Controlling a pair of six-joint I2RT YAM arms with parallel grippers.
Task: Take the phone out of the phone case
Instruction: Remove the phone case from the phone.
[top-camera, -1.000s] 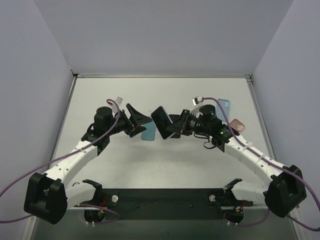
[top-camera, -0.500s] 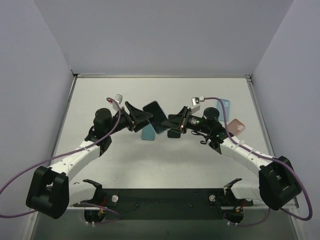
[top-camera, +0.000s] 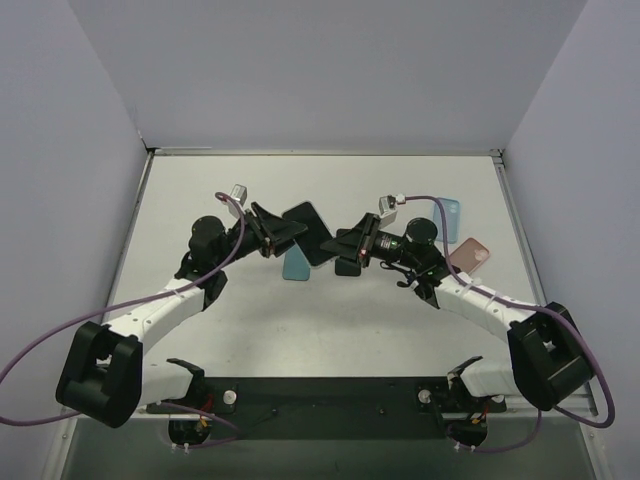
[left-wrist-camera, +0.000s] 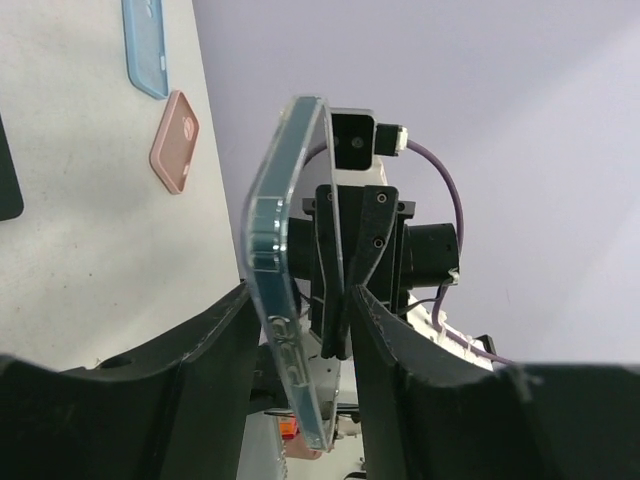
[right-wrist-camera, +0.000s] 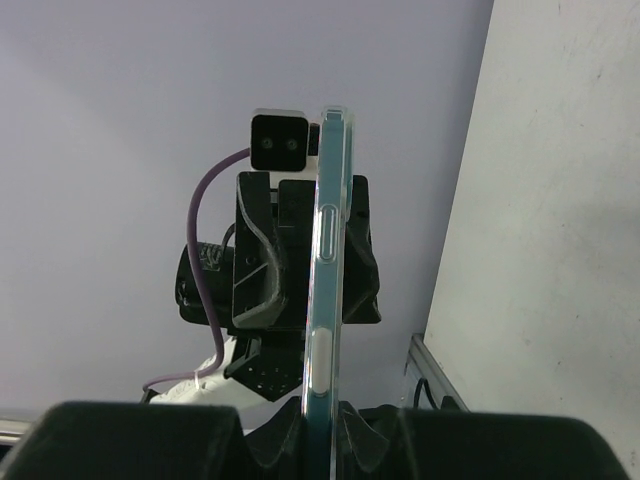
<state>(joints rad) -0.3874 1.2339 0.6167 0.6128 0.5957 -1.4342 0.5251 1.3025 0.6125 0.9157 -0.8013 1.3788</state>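
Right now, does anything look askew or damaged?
The clear-edged phone case, held in the right gripper, looks bowed along its edge in the left wrist view, yet straight in the right wrist view; possibly lens distortion. Nothing else stands out.

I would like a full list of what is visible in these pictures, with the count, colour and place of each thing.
phone in clear case: one, dark phone in a transparent case, held in the air between the two grippers
teal case: one, teal, on the table under the held phone
light blue case: one, light blue, far right of the table
pink case: one, pink, beside the light blue case
table: one, whitish
arms: two, white with black joints
left gripper: one, black, fingers spread on either side of the phone
right gripper: one, black, clamped on the phone
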